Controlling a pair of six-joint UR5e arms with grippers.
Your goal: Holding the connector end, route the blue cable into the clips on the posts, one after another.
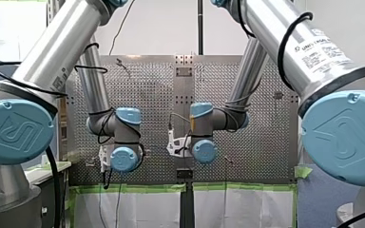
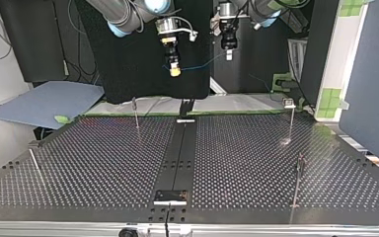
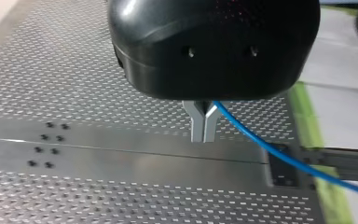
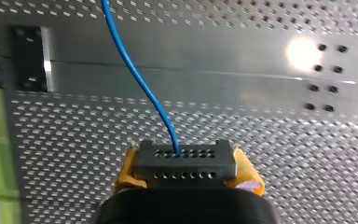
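Here my right tool (image 4: 187, 172) pinches the connector (image 4: 185, 159), while my left tool (image 3: 203, 136) clamps the blue cable (image 3: 279, 156).

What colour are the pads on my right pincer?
Yellow pads, clearest in the right wrist view.

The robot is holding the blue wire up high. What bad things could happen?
The blue cable could slip through my left claw, whose thin metal fingers only pinch it. If the claws pull apart, it might yank out of the connector in my right claw. The thin post could bend if the cable snags.
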